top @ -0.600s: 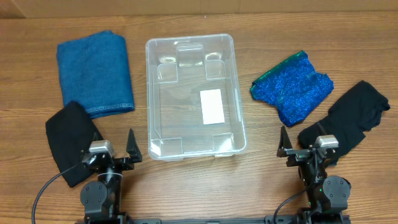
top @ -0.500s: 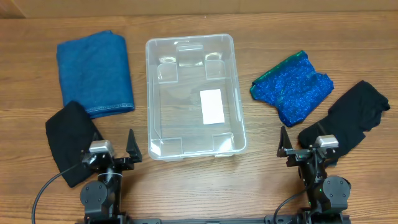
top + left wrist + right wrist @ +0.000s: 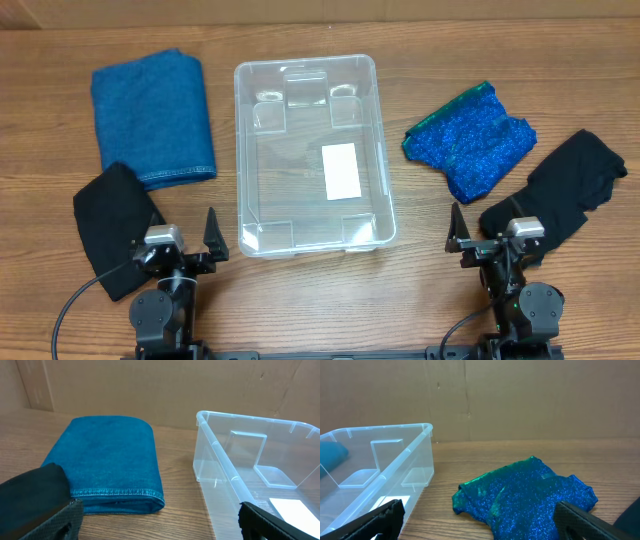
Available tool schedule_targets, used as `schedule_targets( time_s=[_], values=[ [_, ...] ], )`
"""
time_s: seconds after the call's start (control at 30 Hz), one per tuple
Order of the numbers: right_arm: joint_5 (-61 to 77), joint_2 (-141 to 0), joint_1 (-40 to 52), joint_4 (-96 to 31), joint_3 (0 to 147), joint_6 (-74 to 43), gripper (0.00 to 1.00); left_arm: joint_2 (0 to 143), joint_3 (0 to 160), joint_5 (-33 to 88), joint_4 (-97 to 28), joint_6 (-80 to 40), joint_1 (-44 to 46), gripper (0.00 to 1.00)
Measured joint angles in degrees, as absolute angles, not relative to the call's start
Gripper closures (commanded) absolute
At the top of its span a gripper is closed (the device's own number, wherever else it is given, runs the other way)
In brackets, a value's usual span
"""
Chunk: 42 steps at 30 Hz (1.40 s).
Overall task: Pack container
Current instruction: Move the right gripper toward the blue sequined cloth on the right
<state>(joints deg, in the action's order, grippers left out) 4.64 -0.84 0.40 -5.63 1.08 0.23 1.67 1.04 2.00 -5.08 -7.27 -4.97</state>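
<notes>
Well, we are at the start: the container [image 3: 305,61] holds nothing, our left gripper [image 3: 181,224] and right gripper [image 3: 487,222] are spread; next we should grasp the sparkly blue cloth [image 3: 150,115].

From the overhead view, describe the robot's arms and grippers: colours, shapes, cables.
Both arms are black with round joint housings. The left gripper and right gripper each have two pointed black fingers and a small silver-grey block on top. A thin black cable loops out from the left arm.
</notes>
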Motion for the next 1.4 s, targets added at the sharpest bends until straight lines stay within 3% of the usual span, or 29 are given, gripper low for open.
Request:
schedule_targets(
  time_s=[0.5, 0.73, 0.87, 1.03, 1.23, 1.4],
  values=[
    [4.6, -0.8, 0.4, -5.6, 1.1, 0.2, 0.0, 1.7, 1.0, 2.0, -5.1, -7.3, -5.0, 0.0],
    [4.7, -3.6, 0.4, -7.1, 1.3, -6.8, 0.0, 1.7, 1.0, 2.0, -5.1, -7.2, -5.0, 0.0],
    [2.6, -16.7, 0.4, -15.0, 9.5, -9.2, 0.0, 1.7, 1.0, 2.0, -5.1, -7.2, -5.0, 0.0],
    [-0.3, -40.6, -0.3, -22.4, 31.9, -10.0, 0.0, 1.9, 1.0, 2.0, -5.1, -7.2, -5.0, 0.0],
    [6.2, -71.5, -12.1, -39.8, 57.6, -10.5, 0.0, 2.0, 1.0, 2.0, -5.1, -7.2, -5.0, 0.0],
    [15.7, -86.9, -21.2, -38.8, 60.8, -10.5, 0.0, 2.0, 1.0, 2.0, -5.1, -7.2, -5.0, 0.0]
  ],
)
